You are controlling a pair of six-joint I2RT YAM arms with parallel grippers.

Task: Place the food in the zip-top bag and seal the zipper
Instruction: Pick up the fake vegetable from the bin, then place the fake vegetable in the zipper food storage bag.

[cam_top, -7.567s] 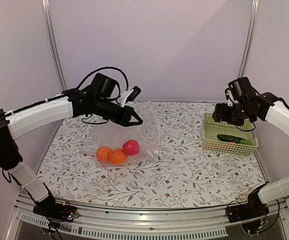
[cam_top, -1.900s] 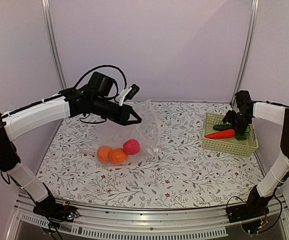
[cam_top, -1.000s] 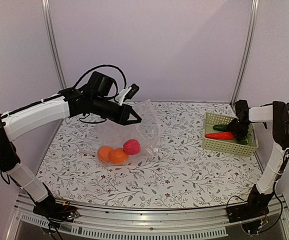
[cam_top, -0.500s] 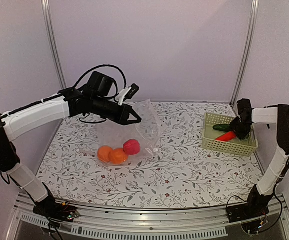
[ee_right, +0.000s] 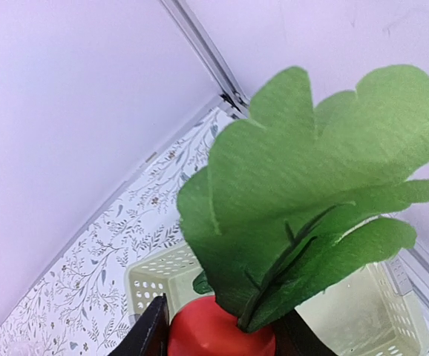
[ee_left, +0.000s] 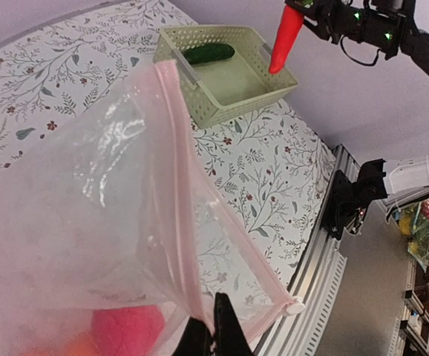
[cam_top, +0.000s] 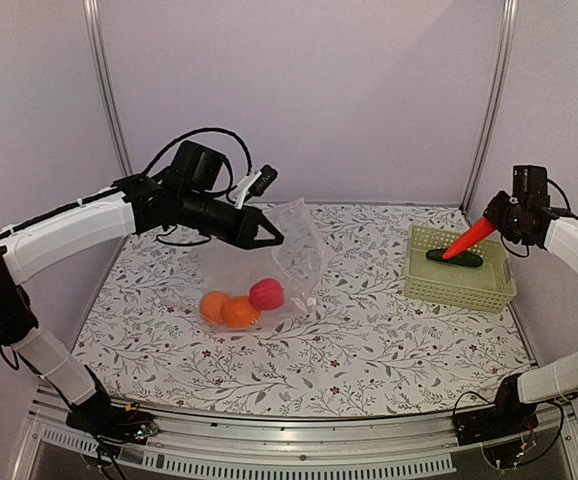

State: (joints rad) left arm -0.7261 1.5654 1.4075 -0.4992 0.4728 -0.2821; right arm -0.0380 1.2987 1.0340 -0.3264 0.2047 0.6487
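my right jaws clenched on red carrot toy (cam_top: 472, 237) over lattice basket (cam_top: 459, 291); left jaws pinch clear zip-top bag (cam_top: 299, 250) open. next: carry it in.

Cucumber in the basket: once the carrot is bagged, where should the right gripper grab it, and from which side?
Grip the cucumber at its middle, coming straight down with the fingers across its narrow width. It lies flat inside the basket, whose walls would likely block a sideways approach. The right gripper holds the carrot for now.
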